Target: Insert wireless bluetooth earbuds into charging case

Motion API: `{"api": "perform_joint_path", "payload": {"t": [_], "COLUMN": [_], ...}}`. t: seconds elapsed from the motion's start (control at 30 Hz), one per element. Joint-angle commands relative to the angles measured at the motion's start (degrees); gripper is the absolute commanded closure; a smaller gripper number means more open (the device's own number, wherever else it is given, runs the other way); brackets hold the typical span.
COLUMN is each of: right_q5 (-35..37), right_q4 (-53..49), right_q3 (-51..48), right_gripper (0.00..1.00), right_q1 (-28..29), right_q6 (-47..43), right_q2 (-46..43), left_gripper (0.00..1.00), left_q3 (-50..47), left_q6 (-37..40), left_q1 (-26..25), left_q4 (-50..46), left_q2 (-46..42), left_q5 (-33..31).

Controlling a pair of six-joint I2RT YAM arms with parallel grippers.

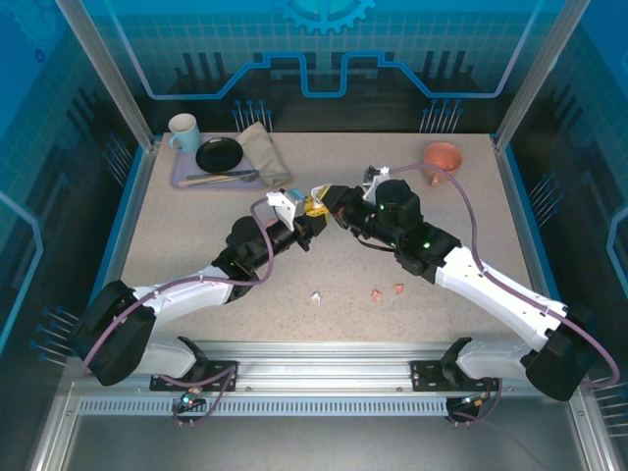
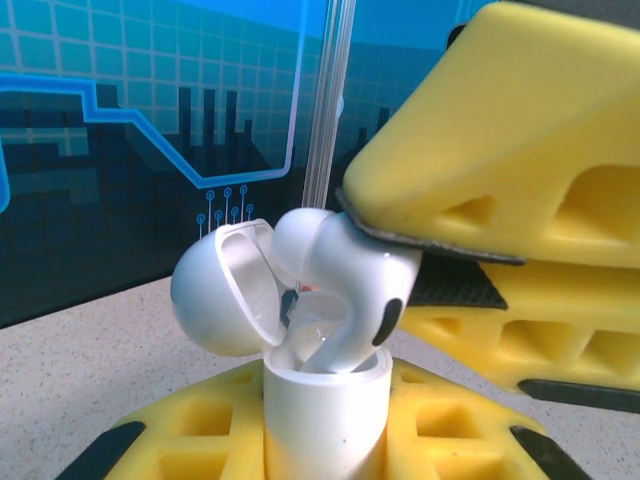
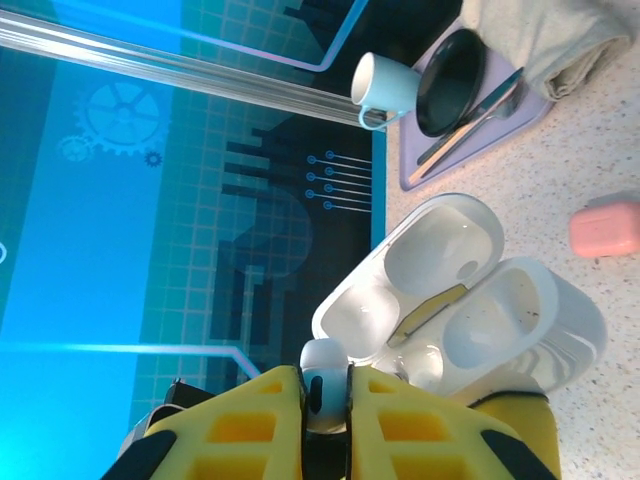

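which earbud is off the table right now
The white earbud pinched in the right gripper, its stem at the mouth of the open white case. The other white one and two pink ones lie on the table.

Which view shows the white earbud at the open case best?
Left wrist: the small white plastic earbud shows side-on, stem end inside the open white charging case. Right wrist shows its head pinched in the right claw. In the top external view it is too small to tell.
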Motion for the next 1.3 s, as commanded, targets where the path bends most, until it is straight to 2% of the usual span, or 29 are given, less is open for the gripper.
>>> {"api": "perform_joint_path", "payload": {"t": [0.0, 0.1, 0.33, 0.77, 1.27], "right_q5": [5.49, 7.98, 8.9, 7.88, 8.89], "right_q4": [-12.3, -17.51, -21.77, -19.66, -23.11], "right_q3": [2.96, 5.6, 9.1, 11.75, 14.78], "right_gripper": [0.84, 0.82, 0.79, 0.8, 0.65], "right_q1": [1.05, 1.75, 2.24, 2.65, 2.19], "right_q6": [-1.89, -2.87, -4.02, -5.59, -12.84], "right_q2": [-0.52, -0.15, 2.21, 4.65, 2.0], "left_gripper": [1.0, 1.0, 1.0, 1.0, 1.0], "left_q3": [1.96, 1.96, 1.99, 1.14, 0.05], "left_q6": [1.35, 1.24, 1.06, 0.94, 0.15], "left_q1": [-0.3, -0.32, -0.31, -0.36, -0.39], "left_q4": [4.58, 4.57, 4.57, 4.26, 6.05], "left_q2": [-0.74, -0.65, -0.83, -0.66, -0.43], "left_q5": [-0.2, -0.06, 0.33, 0.87, 0.11]}}
